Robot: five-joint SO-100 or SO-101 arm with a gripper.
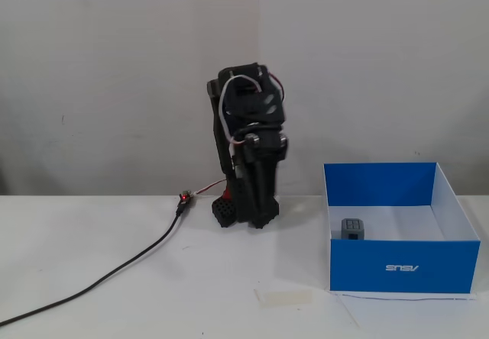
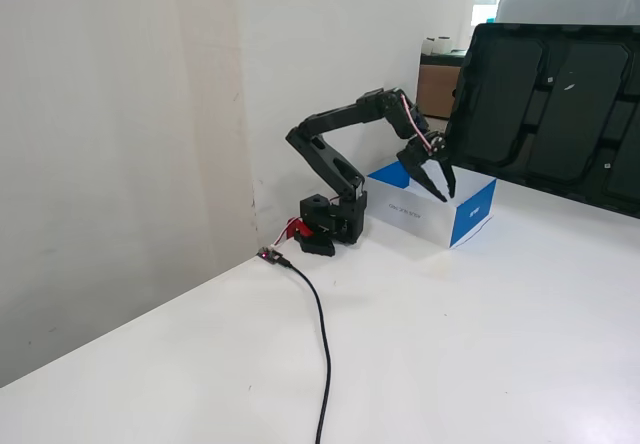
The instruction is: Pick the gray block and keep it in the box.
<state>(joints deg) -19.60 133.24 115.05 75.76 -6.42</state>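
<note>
1 gray block [image 1: 352, 228] sits on the white floor inside the box [image 1: 401, 266], so we judge the placing done, the claw [image 2: 440, 186] empty, slightly parted, clear of the desk [image 2: 480, 344].

I see the arm [image 1: 248, 148] head-on from table [image 1: 114, 278] level; my other camera views it obliquely, farther back.

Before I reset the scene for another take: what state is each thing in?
gray block: resting inside the box, near its left wall.
box: open-topped, upright on the table.
gripper: empty, pointing down, clear of the block.
cable: lying slack across the table.
</note>
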